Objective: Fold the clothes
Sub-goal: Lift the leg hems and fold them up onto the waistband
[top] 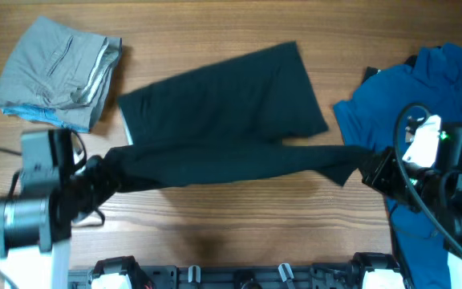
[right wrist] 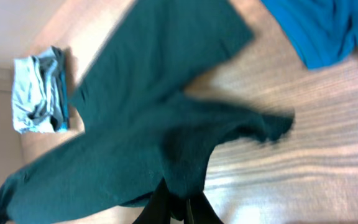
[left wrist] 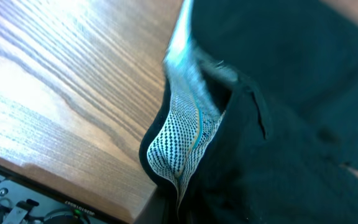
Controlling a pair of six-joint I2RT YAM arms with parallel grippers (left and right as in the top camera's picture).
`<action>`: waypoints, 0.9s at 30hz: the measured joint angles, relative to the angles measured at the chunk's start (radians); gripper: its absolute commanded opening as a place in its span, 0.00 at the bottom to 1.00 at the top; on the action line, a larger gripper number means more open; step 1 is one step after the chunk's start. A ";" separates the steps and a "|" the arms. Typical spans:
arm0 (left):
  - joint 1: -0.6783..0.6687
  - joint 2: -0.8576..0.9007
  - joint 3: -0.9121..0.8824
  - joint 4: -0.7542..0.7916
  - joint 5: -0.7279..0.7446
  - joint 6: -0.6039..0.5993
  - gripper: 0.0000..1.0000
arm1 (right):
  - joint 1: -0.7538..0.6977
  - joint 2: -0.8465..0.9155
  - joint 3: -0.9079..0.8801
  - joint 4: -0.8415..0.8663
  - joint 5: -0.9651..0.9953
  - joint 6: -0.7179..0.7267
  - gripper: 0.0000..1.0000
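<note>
Overhead: black shorts (top: 231,104) lie across the middle of the desk (top: 215,233). The far half is flat; the near edge is drawn into a taut band between the two arms. Left pincer (top: 103,172) is clenched on the waistband end. In the left wrist view the white speckled waistband (left wrist: 185,140) bunches and runs down into the grip, with the fingers themselves out of frame. Right pincer (top: 373,170) is clamped on the hem end, where the right wrist view shows dark cloth pinched at the bottom of the frame. Grey folded garment (top: 54,68) sits beyond the shorts' waistband corner, apart from them. Blue shirt (top: 435,88) lies just off the hem end, partly under the right arm. Judged step: carrying the near edge over for a lengthwise fold. Risks: uneven travel of the arms would skew the fold, too much tension could drag the flat half or slip a thin pinch, and a right-arm swing might snag the shirt.
</note>
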 measured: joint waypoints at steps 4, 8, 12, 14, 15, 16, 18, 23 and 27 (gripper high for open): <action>0.000 -0.026 0.002 -0.013 0.000 0.000 0.04 | 0.007 0.077 0.002 0.111 0.005 -0.001 0.04; -0.003 0.095 0.002 0.053 0.008 -0.001 0.04 | 0.021 0.261 0.001 0.309 -0.010 -0.036 0.04; -0.010 0.261 0.002 0.196 0.015 -0.001 0.04 | 0.027 0.442 0.002 0.493 -0.027 -0.073 0.04; -0.014 0.347 0.002 0.296 0.018 0.000 0.04 | 0.029 0.511 0.001 0.560 -0.030 -0.078 0.04; -0.015 0.389 0.002 0.337 0.019 0.000 0.04 | 0.031 0.588 0.001 0.626 -0.032 -0.080 0.04; -0.015 0.426 0.002 0.378 0.019 0.001 0.04 | 0.031 0.620 0.000 0.679 -0.042 -0.080 0.04; -0.016 0.499 0.002 0.455 0.020 0.004 0.04 | 0.032 0.679 0.000 0.782 -0.071 -0.081 0.04; -0.016 0.651 0.002 0.600 0.002 0.004 0.11 | 0.042 0.870 0.000 1.020 -0.126 -0.084 0.08; -0.010 0.718 0.001 0.690 -0.055 0.014 0.54 | 0.059 0.969 0.000 1.143 -0.100 -0.088 0.64</action>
